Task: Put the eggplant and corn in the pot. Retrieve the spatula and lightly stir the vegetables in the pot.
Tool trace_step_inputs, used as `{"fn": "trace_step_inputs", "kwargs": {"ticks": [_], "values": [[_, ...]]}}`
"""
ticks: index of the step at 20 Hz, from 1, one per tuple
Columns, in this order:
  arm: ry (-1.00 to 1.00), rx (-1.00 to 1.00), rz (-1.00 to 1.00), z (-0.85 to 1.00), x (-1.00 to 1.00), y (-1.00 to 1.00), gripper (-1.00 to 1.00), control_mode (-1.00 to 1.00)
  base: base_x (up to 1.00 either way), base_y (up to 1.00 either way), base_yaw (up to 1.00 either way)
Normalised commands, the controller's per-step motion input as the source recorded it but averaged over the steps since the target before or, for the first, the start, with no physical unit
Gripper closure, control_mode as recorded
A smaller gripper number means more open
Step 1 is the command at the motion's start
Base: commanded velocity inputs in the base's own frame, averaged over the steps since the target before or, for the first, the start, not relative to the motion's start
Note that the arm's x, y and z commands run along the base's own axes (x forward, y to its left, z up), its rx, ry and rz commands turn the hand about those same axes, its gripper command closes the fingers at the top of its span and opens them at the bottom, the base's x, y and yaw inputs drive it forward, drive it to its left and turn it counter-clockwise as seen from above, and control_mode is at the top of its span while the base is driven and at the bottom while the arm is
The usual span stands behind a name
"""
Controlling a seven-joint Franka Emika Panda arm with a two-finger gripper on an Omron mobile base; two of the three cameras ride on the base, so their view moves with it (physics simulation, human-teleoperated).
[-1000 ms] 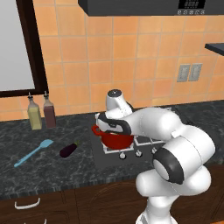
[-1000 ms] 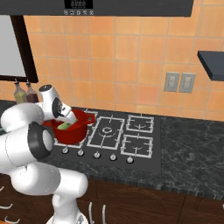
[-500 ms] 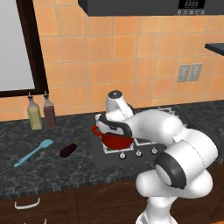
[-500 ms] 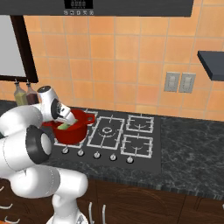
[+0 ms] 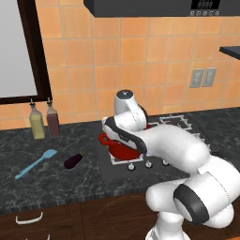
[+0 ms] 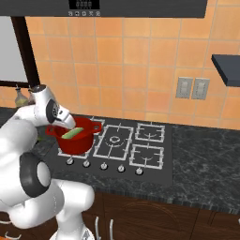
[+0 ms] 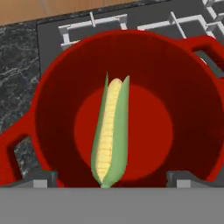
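So the corn [image 7: 111, 131] lies loose inside the pot [image 7: 57, 87], jaws released wide above it; eggplant [image 5: 73, 161] waits on the counter just left of the stove.

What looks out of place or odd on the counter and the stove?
Nothing stands out. The corn lies in the pot, unspilled; the eggplant and spatula lie apart on the counter.

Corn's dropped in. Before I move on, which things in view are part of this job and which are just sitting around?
Job:
- corn, lying in the pot
- pot, on the stove
- eggplant, on the counter
- spatula, on the counter left of the eggplant

Lying about:
- two bottles by the wall
- wall outlets
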Motion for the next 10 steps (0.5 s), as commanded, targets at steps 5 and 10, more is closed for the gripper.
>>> {"fn": "trace_step_inputs", "kwargs": {"ticks": [5,10], "values": [[-0.01,0.12,0.0,0.64,-0.99,0.19,-1.0,-1.0,0.0,0.0,0.0],[0.0,0.08,0.0,0.41,-1.0,0.54,-1.0,-1.0,0.0,0.0,0.0]]}}
